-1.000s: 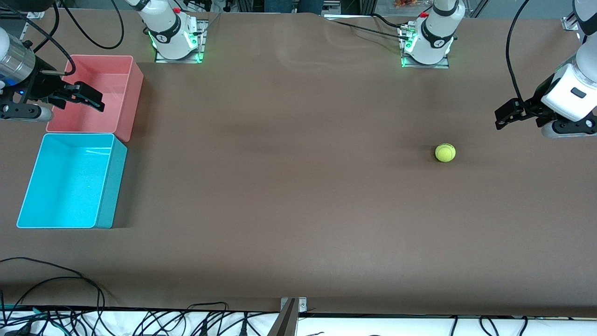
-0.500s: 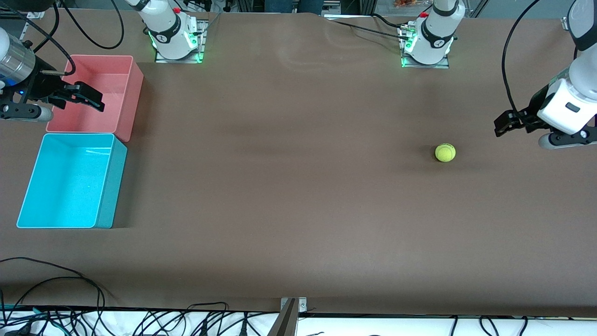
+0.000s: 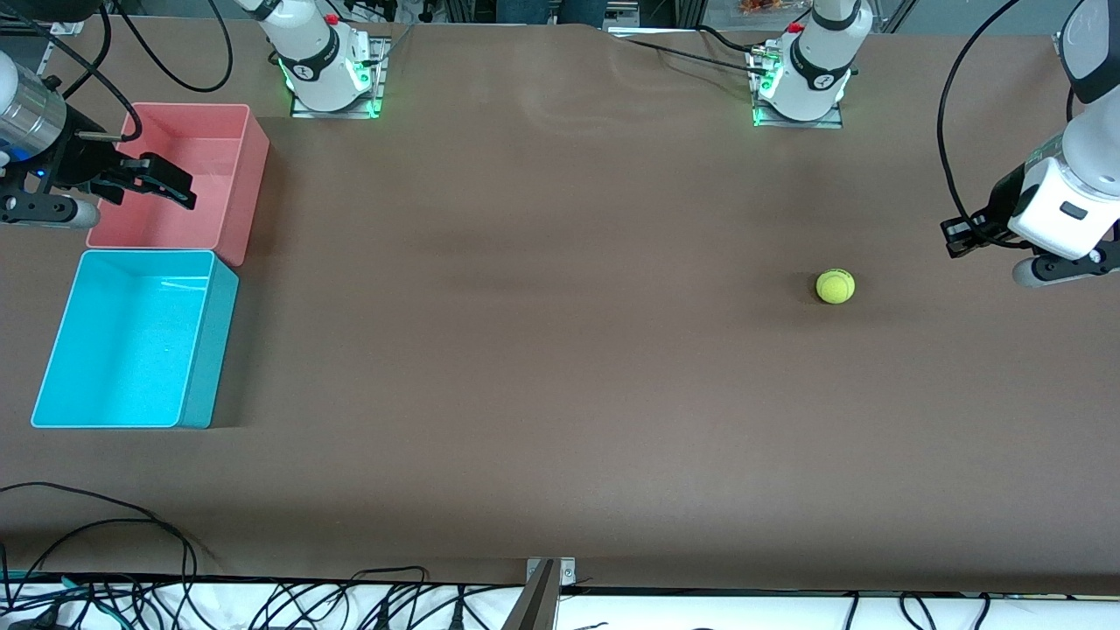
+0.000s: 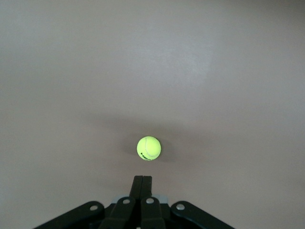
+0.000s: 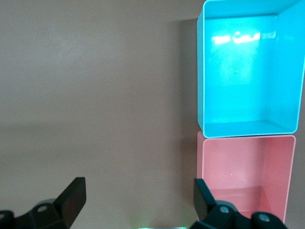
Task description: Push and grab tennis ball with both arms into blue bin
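Observation:
The tennis ball (image 3: 835, 286) lies alone on the brown table toward the left arm's end. My left gripper (image 3: 958, 238) hangs over the table beside the ball, closer to the table's end and well apart from it. In the left wrist view its fingers meet at the left gripper (image 4: 142, 177), shut on nothing, with the tennis ball (image 4: 148, 148) just ahead. The blue bin (image 3: 131, 341) stands empty at the right arm's end. My right gripper (image 3: 166, 181) waits open over the pink bin. In its wrist view the right gripper (image 5: 138, 191) is empty, with the blue bin (image 5: 248, 71) ahead.
The pink bin (image 3: 236, 175) stands empty against the blue bin, farther from the front camera; it also shows as the pink bin (image 5: 248, 171) in the right wrist view. Both arm bases (image 3: 328, 74) sit along the table's back edge. Loose cables (image 3: 175, 595) lie past the front edge.
My left gripper has gone from open to shut, and its hand has tipped down and sunk slightly. The ball and the right arm have not moved.

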Robot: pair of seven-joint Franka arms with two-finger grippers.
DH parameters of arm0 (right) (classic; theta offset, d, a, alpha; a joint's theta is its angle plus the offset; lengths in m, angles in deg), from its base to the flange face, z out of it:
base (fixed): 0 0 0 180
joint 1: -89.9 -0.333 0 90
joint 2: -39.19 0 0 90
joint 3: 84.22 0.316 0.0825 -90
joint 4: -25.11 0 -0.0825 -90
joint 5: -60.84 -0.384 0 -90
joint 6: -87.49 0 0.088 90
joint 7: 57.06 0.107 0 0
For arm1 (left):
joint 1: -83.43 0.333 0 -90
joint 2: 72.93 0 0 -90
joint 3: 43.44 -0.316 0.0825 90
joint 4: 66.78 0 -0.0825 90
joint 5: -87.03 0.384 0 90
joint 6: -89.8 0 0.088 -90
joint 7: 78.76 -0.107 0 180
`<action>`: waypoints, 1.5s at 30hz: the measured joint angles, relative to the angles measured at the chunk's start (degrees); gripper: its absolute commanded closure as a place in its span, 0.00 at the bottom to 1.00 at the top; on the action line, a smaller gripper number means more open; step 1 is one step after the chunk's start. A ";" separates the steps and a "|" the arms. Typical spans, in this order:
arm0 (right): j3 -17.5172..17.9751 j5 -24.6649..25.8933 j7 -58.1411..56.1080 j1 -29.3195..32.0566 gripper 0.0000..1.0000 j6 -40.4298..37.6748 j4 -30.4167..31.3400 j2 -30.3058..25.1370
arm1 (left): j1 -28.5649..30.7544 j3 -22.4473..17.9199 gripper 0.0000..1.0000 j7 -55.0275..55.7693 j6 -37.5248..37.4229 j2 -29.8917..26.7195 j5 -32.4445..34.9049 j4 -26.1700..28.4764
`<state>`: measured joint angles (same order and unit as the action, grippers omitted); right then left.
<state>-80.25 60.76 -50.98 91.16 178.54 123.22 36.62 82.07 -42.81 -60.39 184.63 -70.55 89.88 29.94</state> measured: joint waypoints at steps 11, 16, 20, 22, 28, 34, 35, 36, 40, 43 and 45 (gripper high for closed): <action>0.00 0.00 0.00 0.00 0.00 0.00 0.00 0.00 | 1.20 -0.40 1.00 23.81 -0.02 2.52 -0.04 0.00; 0.00 0.00 0.00 0.00 0.00 0.00 0.00 0.00 | 2.73 -0.56 1.00 36.27 0.65 4.97 -0.64 0.04; 0.00 0.00 0.00 0.00 0.00 0.00 0.00 0.00 | 3.33 -0.60 1.00 48.11 3.36 7.97 -0.73 0.26; 0.00 0.00 0.00 0.00 0.00 0.00 0.00 0.00 | 3.59 -0.60 1.00 53.53 4.40 9.66 -0.74 0.43; 0.00 0.00 0.00 0.00 0.00 0.00 -0.01 0.00 | 5.52 -0.60 1.00 61.84 9.52 14.78 -0.76 2.98; 0.00 0.00 0.00 0.00 0.00 0.00 -0.02 0.00 | 8.19 -0.61 1.00 63.71 17.56 16.01 -0.94 9.99; 0.01 0.00 0.00 0.00 0.00 0.00 -0.01 0.00 | 8.77 -0.60 1.00 63.81 19.12 16.01 -1.03 11.45; 0.01 0.00 0.00 0.00 0.00 0.00 -0.01 0.00 | 9.28 -0.60 1.00 63.82 20.64 15.99 -1.12 12.82; 0.01 0.00 0.00 0.00 0.00 0.00 -0.02 0.00 | 10.83 -0.60 1.00 63.82 28.97 15.71 -1.41 19.43; 0.01 0.00 0.00 0.00 0.00 0.00 -0.02 0.00 | 11.22 -0.57 1.00 63.88 35.43 15.29 -1.47 24.94; 0.01 0.00 0.00 0.00 0.00 0.00 -0.02 0.00 | 11.24 -0.54 1.00 64.01 39.54 15.10 -1.50 28.34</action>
<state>-80.24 60.76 -50.98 91.15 178.54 123.20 36.62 93.31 -43.35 3.62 224.17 -55.45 88.38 58.29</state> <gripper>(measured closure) 0.000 0.991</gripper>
